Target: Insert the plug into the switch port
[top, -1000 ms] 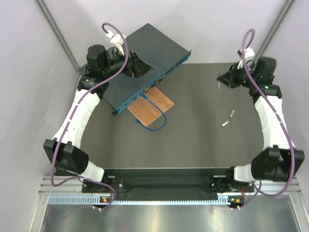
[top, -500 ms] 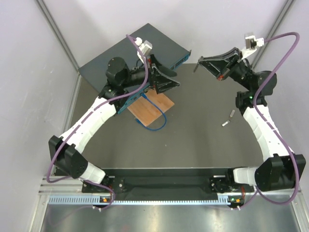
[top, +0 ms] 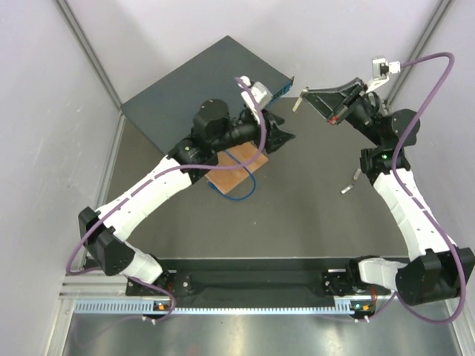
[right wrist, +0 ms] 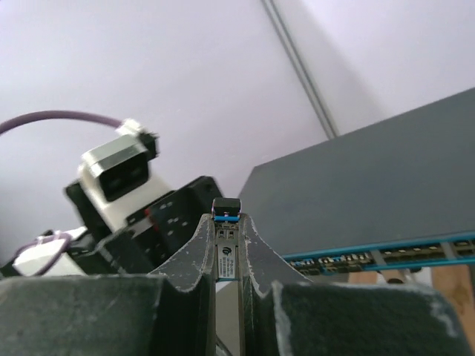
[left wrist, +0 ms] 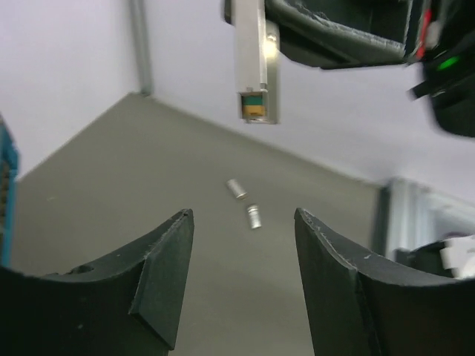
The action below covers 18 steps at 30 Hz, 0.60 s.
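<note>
The switch (top: 200, 81) is a flat dark teal box at the back left; its port row (right wrist: 386, 256) faces the table's middle. My right gripper (top: 306, 98) hangs in the air right of the switch, shut on the plug (right wrist: 225, 256), a small silver module with a blue and black tip. The plug (top: 296, 103) points toward the left gripper. My left gripper (top: 282, 133) sits just in front of the switch's right end, aimed at the right gripper. In the left wrist view the left gripper (left wrist: 242, 222) is open with nothing between its fingers, and the plug (left wrist: 256, 74) hangs above and beyond them.
An orange-brown wooden board (top: 237, 165) lies in front of the switch, with a thin blue cable loop (top: 241, 191) at its near edge. Two small silver cylinders (top: 350, 182) rest on the dark mat near the right arm. Grey walls close in the back and sides.
My left arm swung from over the switch to the right, toward the right gripper, its jaws narrowing. My right arm rose and reached left with the plug, then barely moved.
</note>
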Each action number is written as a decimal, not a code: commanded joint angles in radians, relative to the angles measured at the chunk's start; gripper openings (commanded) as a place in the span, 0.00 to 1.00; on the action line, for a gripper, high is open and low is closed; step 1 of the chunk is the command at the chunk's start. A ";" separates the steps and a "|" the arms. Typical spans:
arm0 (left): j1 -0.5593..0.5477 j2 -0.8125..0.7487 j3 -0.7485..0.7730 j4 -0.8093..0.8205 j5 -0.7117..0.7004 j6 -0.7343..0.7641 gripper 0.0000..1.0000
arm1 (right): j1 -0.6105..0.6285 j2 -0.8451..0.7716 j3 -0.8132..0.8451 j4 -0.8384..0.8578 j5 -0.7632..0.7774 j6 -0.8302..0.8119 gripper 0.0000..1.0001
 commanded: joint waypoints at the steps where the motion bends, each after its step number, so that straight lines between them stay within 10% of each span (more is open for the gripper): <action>1: -0.055 -0.018 0.087 -0.186 -0.283 0.323 0.61 | 0.035 -0.068 -0.006 -0.127 0.075 -0.138 0.00; 18: -0.148 0.002 0.119 -0.123 -0.341 0.466 0.47 | 0.143 -0.128 -0.098 -0.205 0.169 -0.255 0.00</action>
